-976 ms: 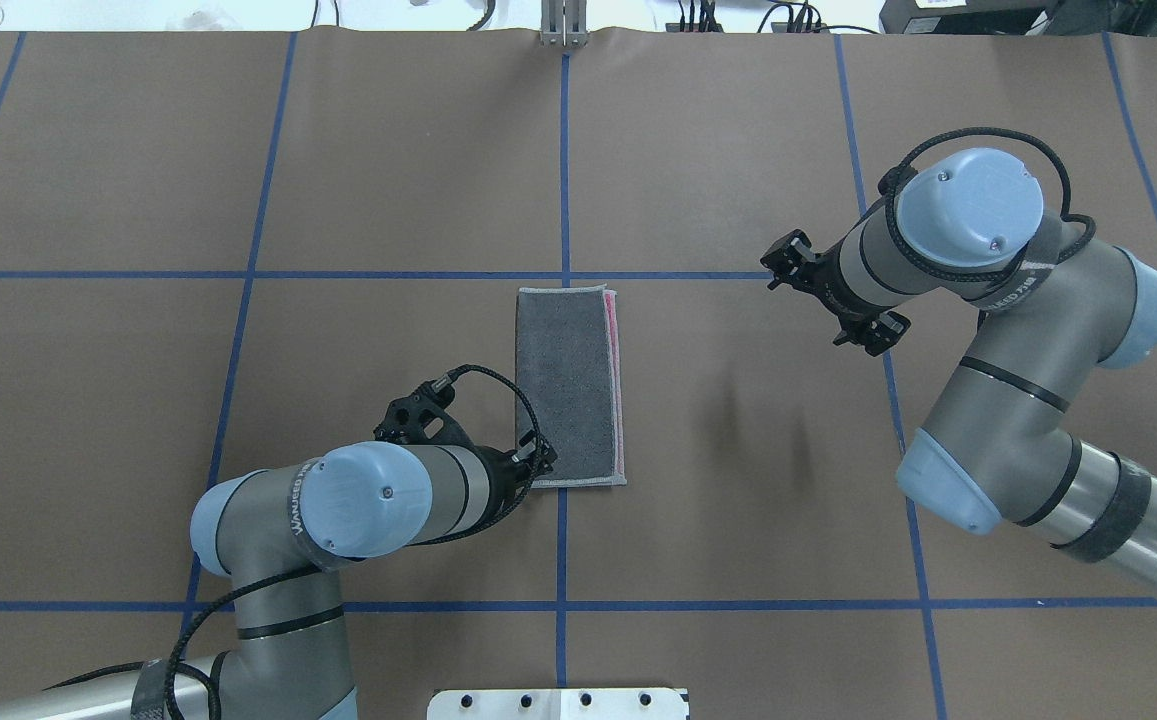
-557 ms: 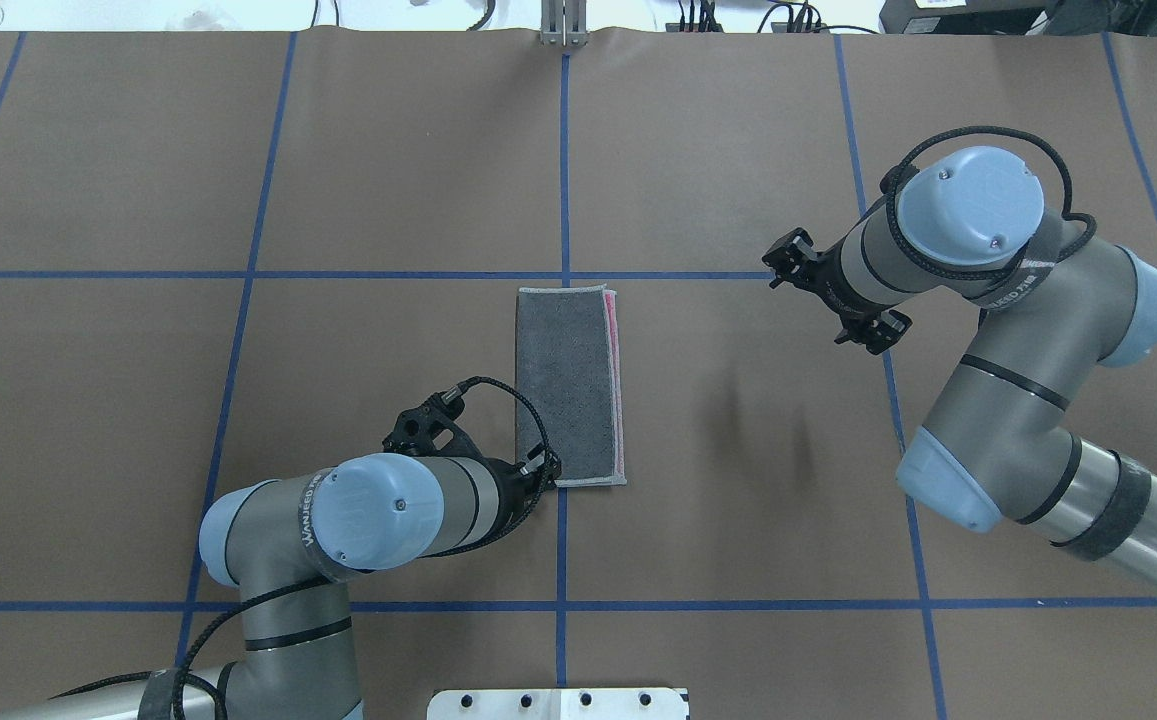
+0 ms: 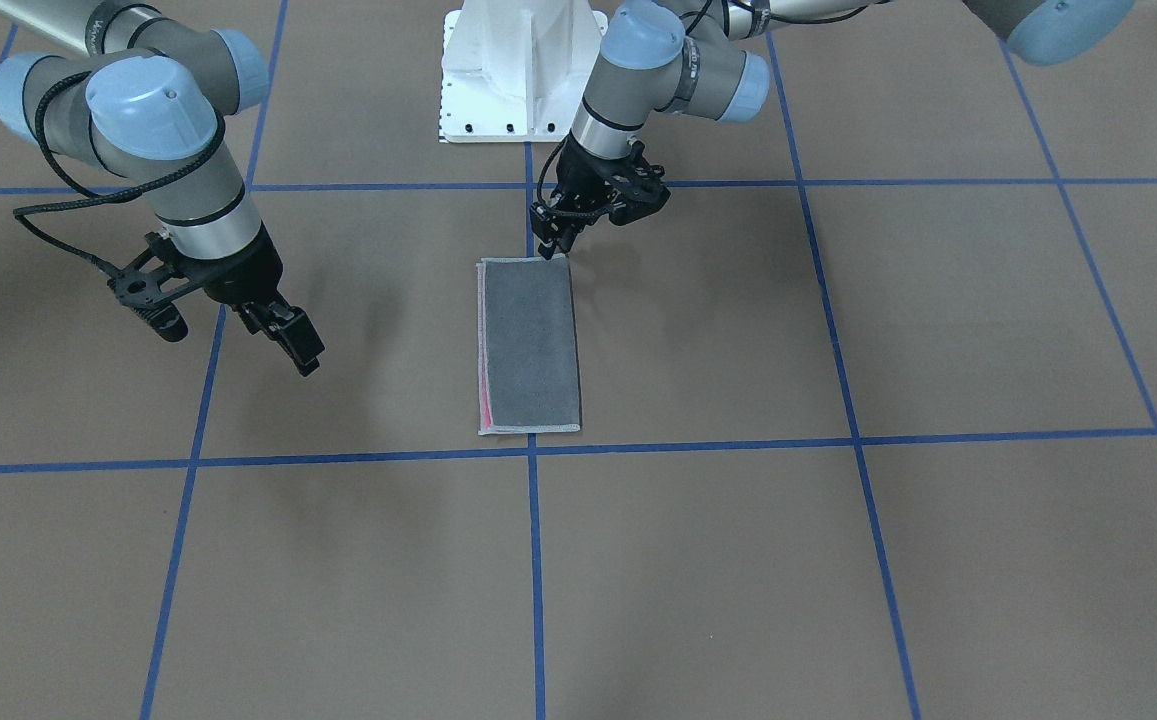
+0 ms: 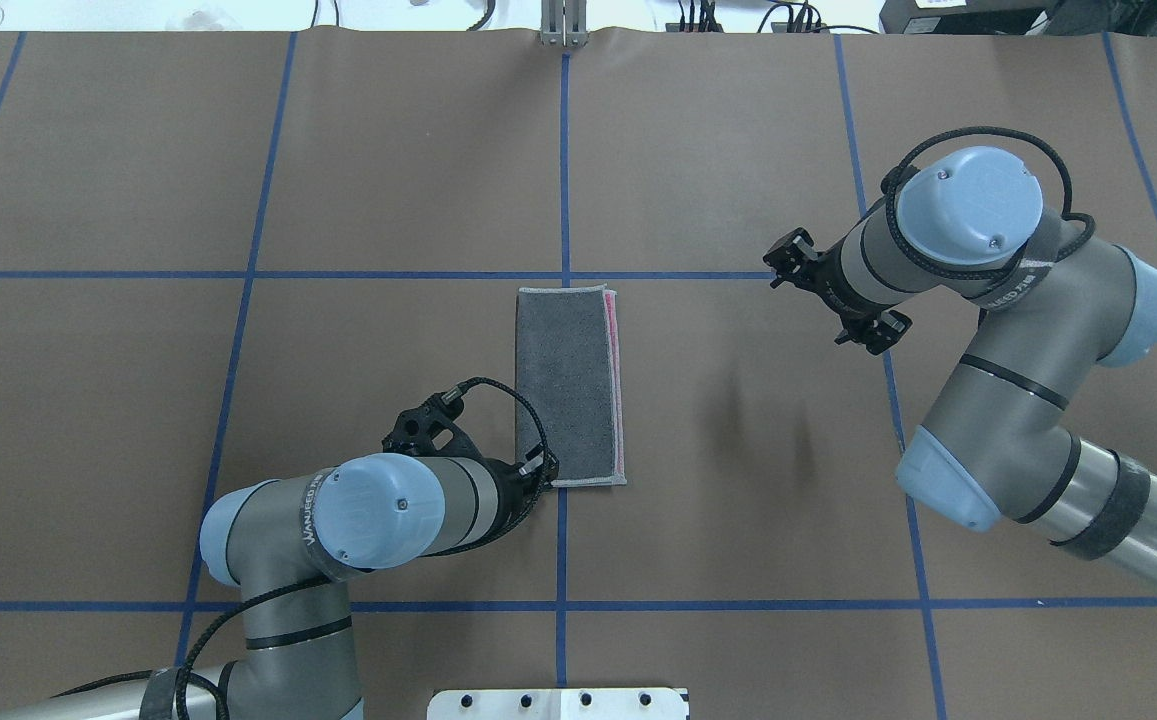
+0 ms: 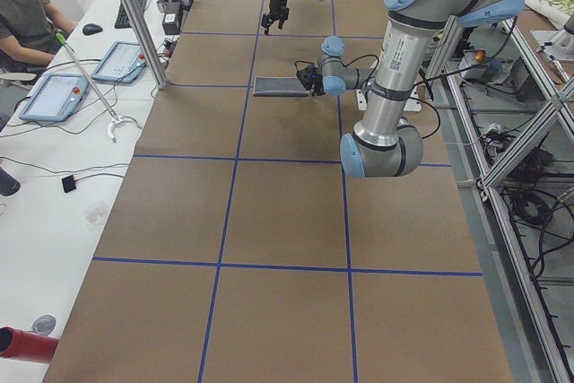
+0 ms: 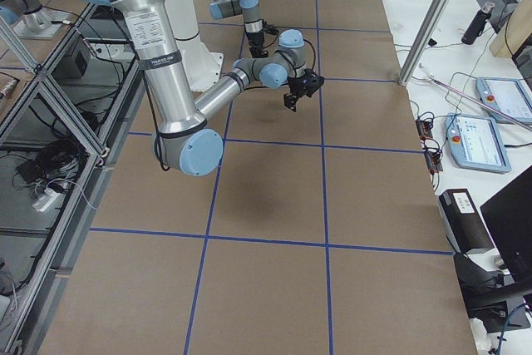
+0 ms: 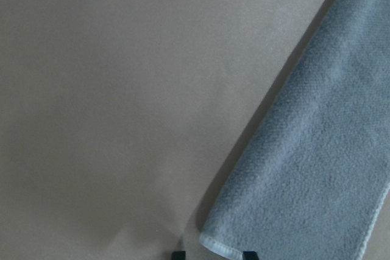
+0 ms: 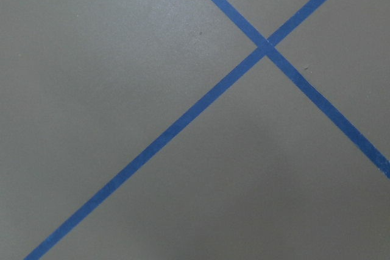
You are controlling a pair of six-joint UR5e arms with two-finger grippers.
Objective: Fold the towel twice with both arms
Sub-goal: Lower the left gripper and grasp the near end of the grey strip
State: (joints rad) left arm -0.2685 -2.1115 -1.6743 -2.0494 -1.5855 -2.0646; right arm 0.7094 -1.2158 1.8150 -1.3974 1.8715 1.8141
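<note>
Awaiting its second fold, the small pink-and-grey terry towel (image 4: 568,385) is lying halved while the black left gripper (image 3: 550,248) is straddling its corner, jaws apart, the right gripper (image 3: 238,346) hovering spread

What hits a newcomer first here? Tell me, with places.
The towel lies mid-table, folded once into a narrow dark grey strip with a pink sliver along one long edge. The left gripper is down at the towel's corner nearest the robot, fingertips either side of the hem. The right gripper hangs wide open above bare table, well off to the side.
</note>
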